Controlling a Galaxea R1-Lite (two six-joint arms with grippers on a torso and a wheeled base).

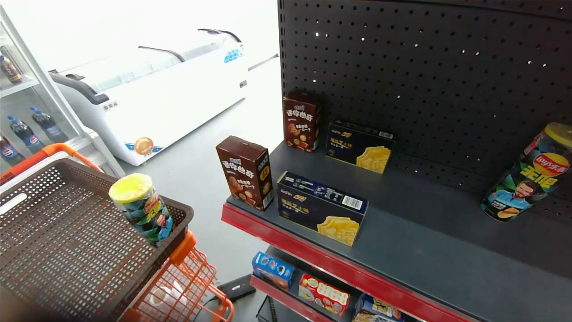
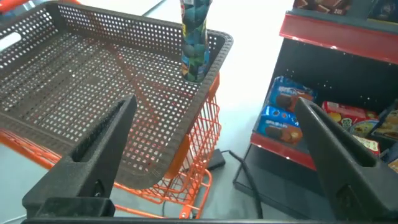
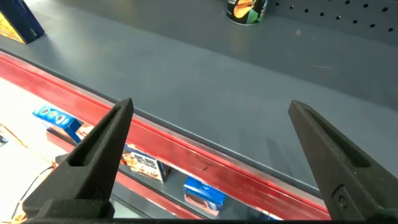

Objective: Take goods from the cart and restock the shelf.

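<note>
A chip can with a yellow lid (image 1: 142, 209) stands upright in the far right corner of the brown cart basket (image 1: 53, 241); in the left wrist view the chip can (image 2: 195, 38) is well ahead of my left gripper (image 2: 214, 140), which is open and holds nothing. A second chip can (image 1: 527, 174) stands near the pegboard at the right end of the dark shelf (image 1: 424, 241). My right gripper (image 3: 211, 146) is open, held in front of the shelf (image 3: 205, 81), short of its red front edge, with that can's base (image 3: 247, 10) far ahead.
On the shelf stand two brown biscuit boxes (image 1: 246, 172) (image 1: 302, 120) and two dark blue cracker boxes (image 1: 321, 208) (image 1: 359, 146). Lower shelves hold snack packs (image 1: 324, 293). A white chest freezer (image 1: 152, 94) and a drinks fridge (image 1: 22, 129) stand behind the orange cart.
</note>
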